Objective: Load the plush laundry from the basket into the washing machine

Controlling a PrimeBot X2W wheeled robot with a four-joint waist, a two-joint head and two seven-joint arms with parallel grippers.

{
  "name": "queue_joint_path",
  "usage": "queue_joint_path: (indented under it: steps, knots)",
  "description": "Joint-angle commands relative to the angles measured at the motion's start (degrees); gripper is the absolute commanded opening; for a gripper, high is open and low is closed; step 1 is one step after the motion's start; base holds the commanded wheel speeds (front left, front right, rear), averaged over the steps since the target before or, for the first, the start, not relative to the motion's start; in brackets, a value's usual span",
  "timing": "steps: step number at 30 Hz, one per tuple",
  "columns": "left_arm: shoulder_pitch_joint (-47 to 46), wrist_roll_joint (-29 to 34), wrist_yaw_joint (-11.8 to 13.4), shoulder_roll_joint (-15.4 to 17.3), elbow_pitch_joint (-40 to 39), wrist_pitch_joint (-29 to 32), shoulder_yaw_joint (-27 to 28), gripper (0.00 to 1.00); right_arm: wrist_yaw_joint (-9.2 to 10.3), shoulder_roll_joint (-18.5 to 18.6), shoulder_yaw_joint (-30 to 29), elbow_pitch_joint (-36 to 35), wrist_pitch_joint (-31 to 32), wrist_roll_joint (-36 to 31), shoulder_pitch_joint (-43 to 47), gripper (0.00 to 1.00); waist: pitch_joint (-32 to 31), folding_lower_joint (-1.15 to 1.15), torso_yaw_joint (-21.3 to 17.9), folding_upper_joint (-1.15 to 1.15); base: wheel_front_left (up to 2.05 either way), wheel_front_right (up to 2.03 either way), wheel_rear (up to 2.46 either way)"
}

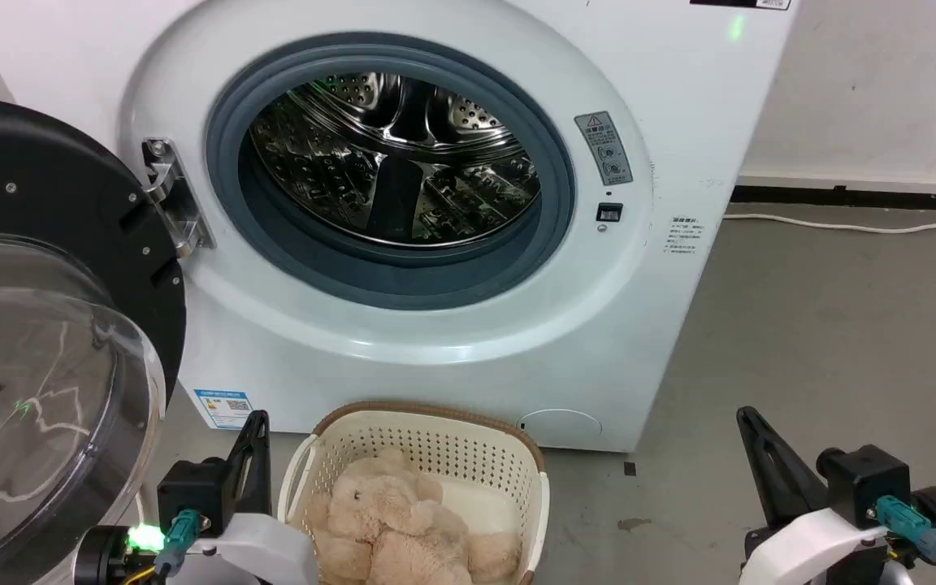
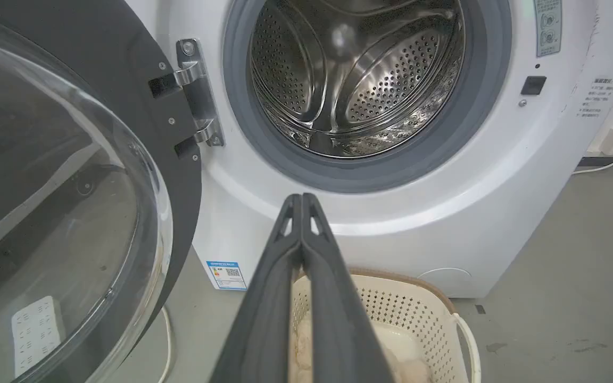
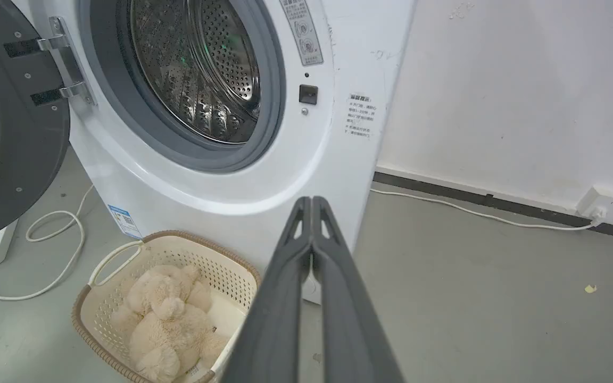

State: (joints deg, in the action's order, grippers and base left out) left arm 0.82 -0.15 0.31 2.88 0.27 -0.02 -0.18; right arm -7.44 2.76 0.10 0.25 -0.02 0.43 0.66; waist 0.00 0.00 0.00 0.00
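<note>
Head view: plush laundry (image 1: 399, 528) in basket (image 1: 435, 416) between left hand (image 1: 257, 424), right hand (image 1: 748, 419), both closed

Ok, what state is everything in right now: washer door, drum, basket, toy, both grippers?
Door: swung open, to the robot's left.
Drum: nothing visible inside.
Basket: upright on the floor in front of the washing machine, holding the toy.
Plush toy: lying in the basket, not gripped.
Left gripper: shut, empty.
Right gripper: shut, empty.
</note>
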Motion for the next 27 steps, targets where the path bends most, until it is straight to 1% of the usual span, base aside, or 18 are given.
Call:
queue_joint_path:
  steps: [1, 27]
  knots:
    - [-0.8, 0.1, -0.3, 0.0, -0.3, 0.0, 0.2, 0.0, -0.05, 0.1, -0.1, -0.2, 0.0, -0.4, -0.7, 0.0, 0.0, 0.0, 0.0, 0.0, 0.0, 0.0, 0.0]
    - [-0.8, 0.1, -0.3, 0.0, -0.3, 0.0, 0.2, 0.0, -0.05, 0.1, -0.1, -0.2, 0.0, -0.4, -0.7, 0.0, 0.0, 0.0, 0.0, 0.0, 0.0, 0.0, 0.0]
